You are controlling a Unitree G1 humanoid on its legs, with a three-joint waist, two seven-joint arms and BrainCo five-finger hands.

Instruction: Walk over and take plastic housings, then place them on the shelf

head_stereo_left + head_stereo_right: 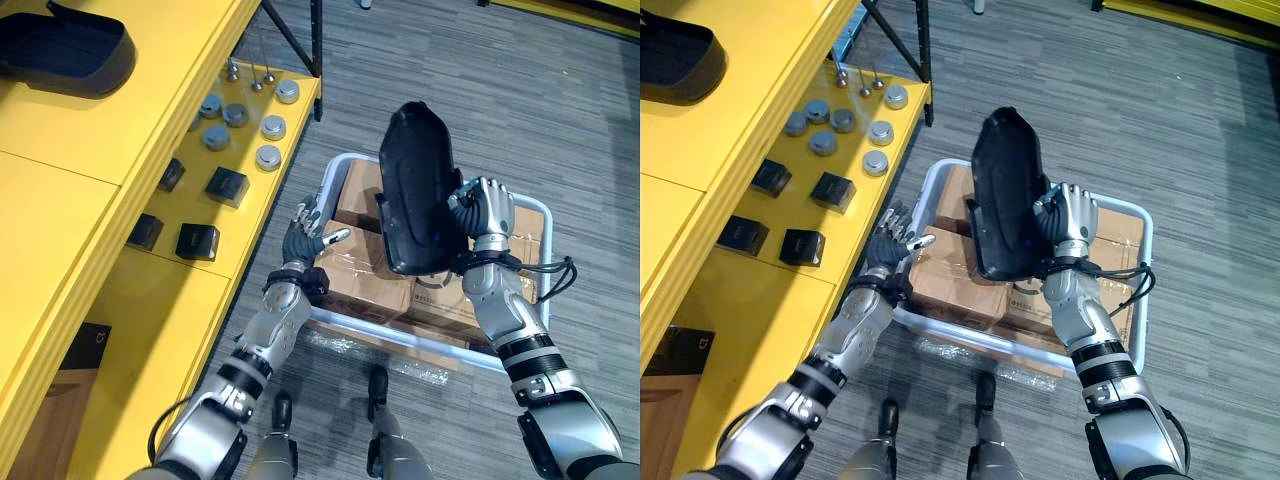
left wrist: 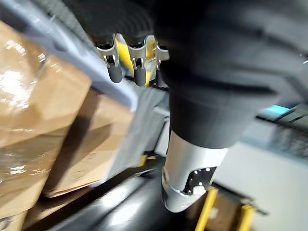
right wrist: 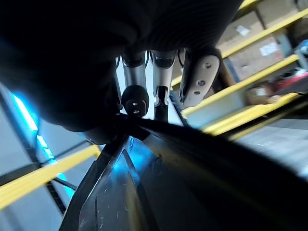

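Black plastic housing (image 1: 415, 185) is gripped in the curled right hand (image 1: 485, 212) above the white cart (image 1: 400, 339); the left hand (image 1: 303, 238) is held spread.

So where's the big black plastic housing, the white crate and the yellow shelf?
Big black plastic housing (image 1: 415, 180): left eye view, its broad back.
White crate (image 1: 410, 340): left eye view, near rim.
Yellow shelf (image 1: 60, 200): left eye view, bare top.

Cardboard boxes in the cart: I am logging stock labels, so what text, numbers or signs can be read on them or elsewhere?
Nothing reads clearly.
Brown cardboard boxes: pale printed label, too small to read.
Dark box by the yellow shelf, lower left: white mark, too small to read.
Black plastic housing in the right hand: no text visible.
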